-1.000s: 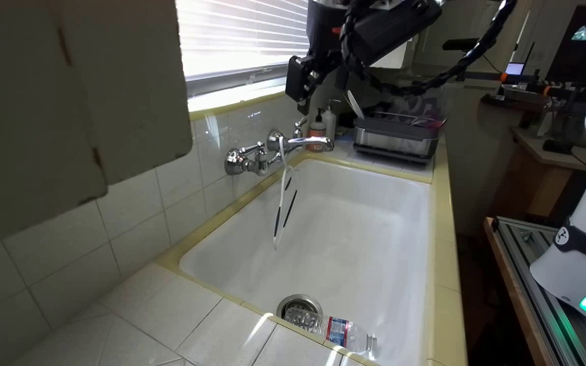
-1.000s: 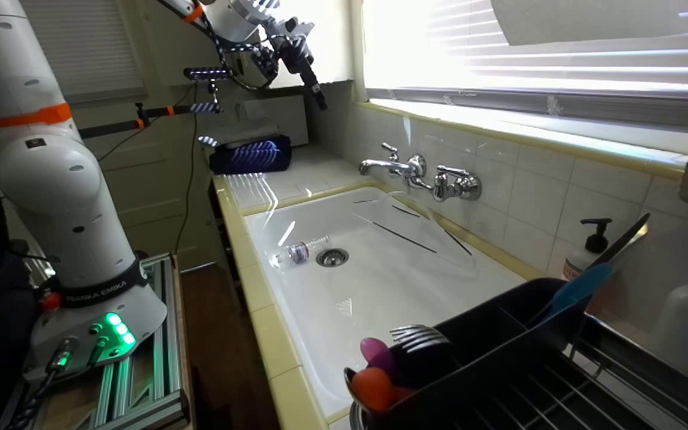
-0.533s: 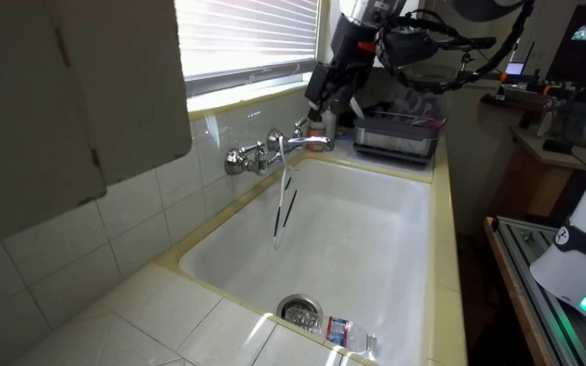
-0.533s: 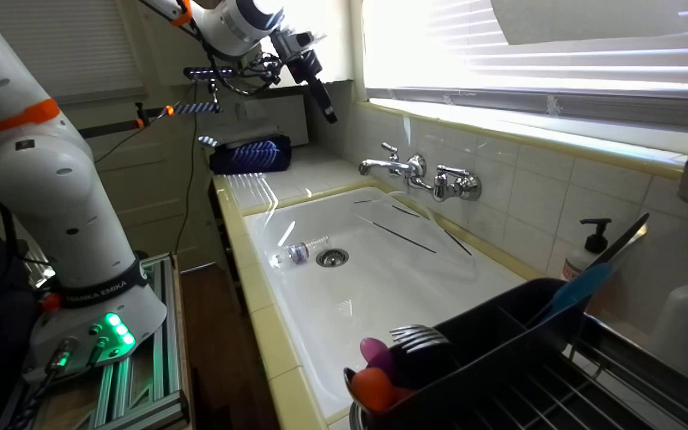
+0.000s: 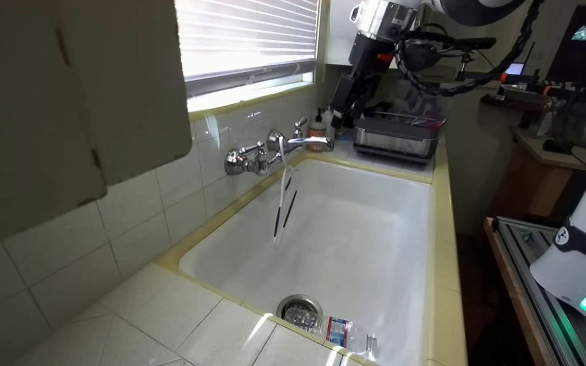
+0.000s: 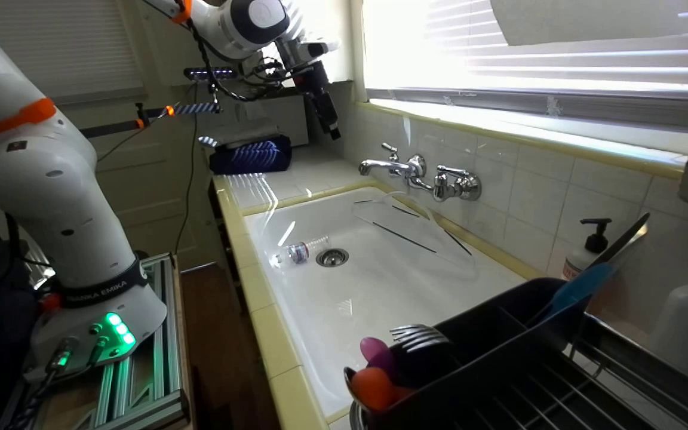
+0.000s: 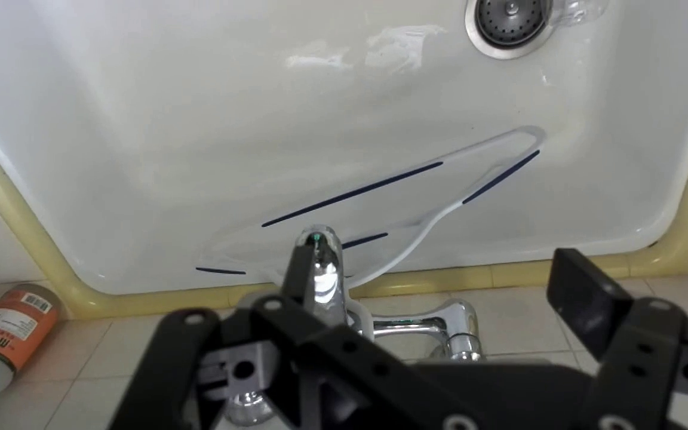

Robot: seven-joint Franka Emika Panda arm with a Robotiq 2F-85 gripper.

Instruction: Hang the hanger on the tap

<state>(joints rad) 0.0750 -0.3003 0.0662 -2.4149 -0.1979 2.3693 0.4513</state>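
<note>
- Hanger (image 7: pixel 353 194): at the tap (image 5: pixel 303 142), its hook (image 5: pixel 281 145) over the spout (image 7: pixel 327 283) close to the wall (image 5: pixel 183 178), frame dangling down into the sink (image 5: pixel 364 229)
- Back of the hook partly hidden by the spout and gripper (image 7: pixel 439 278) in the wrist view; can't tell whether the low edge of the frame touches the sink
- Gripper: let go, fingers (image 7: pixel 586 304) spread wide, nothing held between them; stands above the tap, apart from both tap and hanger
- Done, by my reading: the hanging itself; the spout looks to carry the hanger alone, with no help from the gripper
- Left: probably nothing more than taking the arm (image 6: pixel 51 197) clear; no second try at placing seems called for
- Watch for: smooth metal, so the hook may slide along the spout if either gets knocked on the way out; a wide, unhurried path away looks best
- Also in the sink: a plastic bottle (image 5: pixel 338 331) on its side just beside the drain (image 5: pixel 299 305), no part of the job as I see it
</note>
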